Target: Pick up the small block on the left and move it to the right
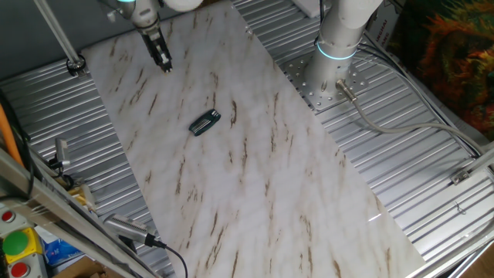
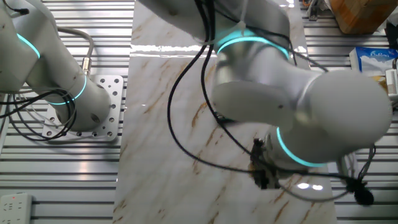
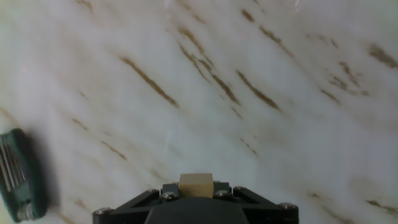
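Marble tabletop (image 1: 255, 185) spreads wide beneath my gripper (image 1: 165, 64), which is pinching the small block (image 3: 196, 185) between its fingertips, lifted clear so nothing drags. Off to my lower left in the hand view lies a dark green-edged piece (image 3: 18, 174), well apart. Ahead I judge plenty of bare surface for setting down.
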Motion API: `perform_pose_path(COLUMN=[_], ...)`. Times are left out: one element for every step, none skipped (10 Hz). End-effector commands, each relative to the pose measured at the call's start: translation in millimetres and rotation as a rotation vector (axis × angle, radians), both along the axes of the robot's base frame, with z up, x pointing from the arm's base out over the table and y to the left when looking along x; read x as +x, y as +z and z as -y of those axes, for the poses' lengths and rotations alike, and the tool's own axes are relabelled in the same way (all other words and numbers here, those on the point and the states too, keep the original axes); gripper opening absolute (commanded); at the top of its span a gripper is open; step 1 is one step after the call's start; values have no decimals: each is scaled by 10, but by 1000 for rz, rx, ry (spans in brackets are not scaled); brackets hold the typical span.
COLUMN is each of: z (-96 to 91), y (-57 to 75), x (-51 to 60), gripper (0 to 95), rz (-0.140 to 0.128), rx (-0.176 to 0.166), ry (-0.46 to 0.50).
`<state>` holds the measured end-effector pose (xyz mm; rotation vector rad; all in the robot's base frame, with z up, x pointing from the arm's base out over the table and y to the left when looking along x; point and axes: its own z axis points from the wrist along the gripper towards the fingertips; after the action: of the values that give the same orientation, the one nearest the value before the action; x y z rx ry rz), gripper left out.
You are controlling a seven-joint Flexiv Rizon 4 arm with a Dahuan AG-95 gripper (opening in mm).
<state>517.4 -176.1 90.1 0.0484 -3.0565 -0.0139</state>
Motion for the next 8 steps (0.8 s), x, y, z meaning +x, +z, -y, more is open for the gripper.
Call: perform_pose_path(z=[-397,-621,-790,-935,-1070,-1234,-1273,-1343], y=[-26,-31,-40,-47,-47,-56,-60,-40], x=[13,-15,-43,-75,-110,-156,-167,-160], gripper=[0,0,0,0,0,0,0,0], rz=[6,6,6,7,9,11,12,16], rx=[5,3,5,5,5,3,2,18], ry=[-25,-31,-41,-49,-56,-69,-72,-72])
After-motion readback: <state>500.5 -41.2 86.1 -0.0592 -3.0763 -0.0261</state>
